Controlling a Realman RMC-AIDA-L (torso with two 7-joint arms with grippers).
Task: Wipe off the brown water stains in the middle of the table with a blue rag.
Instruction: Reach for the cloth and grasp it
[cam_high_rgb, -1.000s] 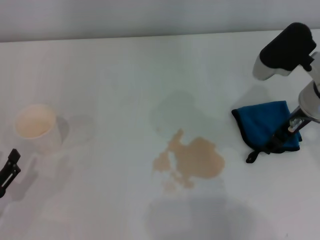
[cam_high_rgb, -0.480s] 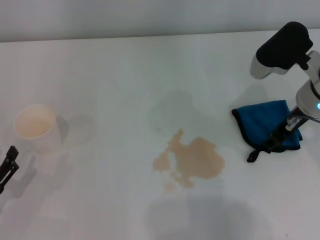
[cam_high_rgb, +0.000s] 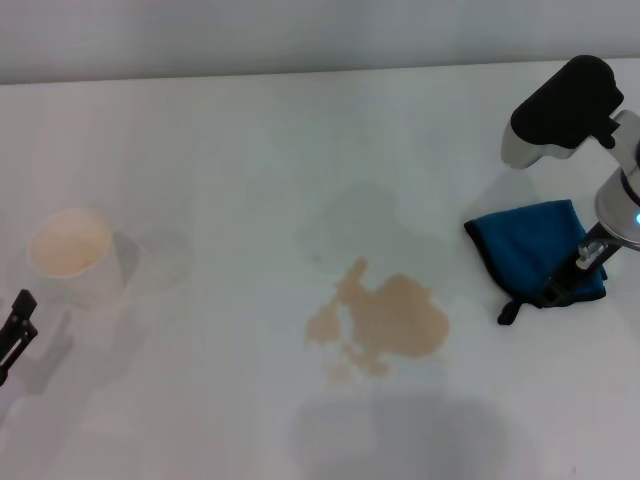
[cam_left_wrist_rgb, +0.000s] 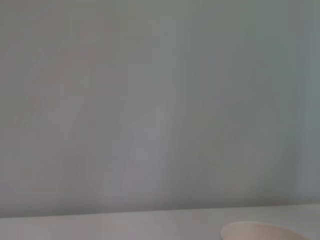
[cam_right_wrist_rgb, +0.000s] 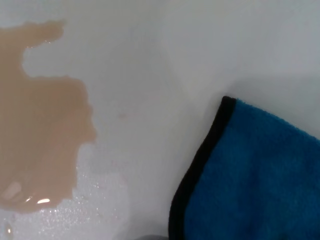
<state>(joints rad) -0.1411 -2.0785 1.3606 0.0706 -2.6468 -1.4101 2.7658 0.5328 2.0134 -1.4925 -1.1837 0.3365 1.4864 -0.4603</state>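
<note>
Lying on the table (cam_high_rgb: 220, 150), plain white and smooth: brown water stains (cam_high_rgb: 385, 318), a light tan irregular blotch near the middle, small splotches along the left edge, wet glints visible in the right wrist view (cam_right_wrist_rgb: 42, 130). Blue rag (cam_high_rgb: 532, 255), soft cloth with dark edging and short black loop tag, folded, resting flat to the right of the blotch, near but apart from it; same gap of bare white surface between rag (cam_right_wrist_rgb: 260, 180) and stain in the right wrist view. Right gripper (cam_high_rgb: 578, 272) down at the rag's right near corner, dark fingers against the cloth; spread or pinching: cannot tell. Right arm entering from the right edge, black-and-white housing above the rag. Left gripper (cam_high_rgb: 14, 335) low at the left edge, only a dark tip showing, well apart from stain and rag; finger state: cannot tell. White paper cup (cam_high_rgb: 72, 255), upright, far left, just beyond the left gripper; rim also showing in the left wrist view (cam_left_wrist_rgb: 267, 231).
</note>
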